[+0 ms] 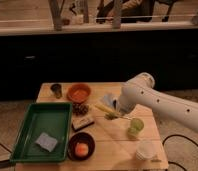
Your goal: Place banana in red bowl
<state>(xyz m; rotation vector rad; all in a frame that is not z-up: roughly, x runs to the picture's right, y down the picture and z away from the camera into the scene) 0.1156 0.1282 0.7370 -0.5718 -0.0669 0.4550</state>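
The banana (102,108) is a thin yellow streak held in my gripper above the wooden table (112,145), just right of centre. My gripper (112,112) is well above the table at the banana's right end, at the tip of the white arm (142,95) that reaches in from the right. Where it touches the banana is hidden by the arm's wrist. The red bowl (79,92) stands at the back of the table, left of the banana and a short way off, with nothing showing in it.
A green tray (27,132) with a grey-blue sponge (45,141) fills the left side. A dark bowl (74,150) holds an orange fruit. Also on the table: a dark cup (56,90), a brown clump (82,107), a small bar (82,123), a pale-green fruit (136,125), a white cup (146,150).
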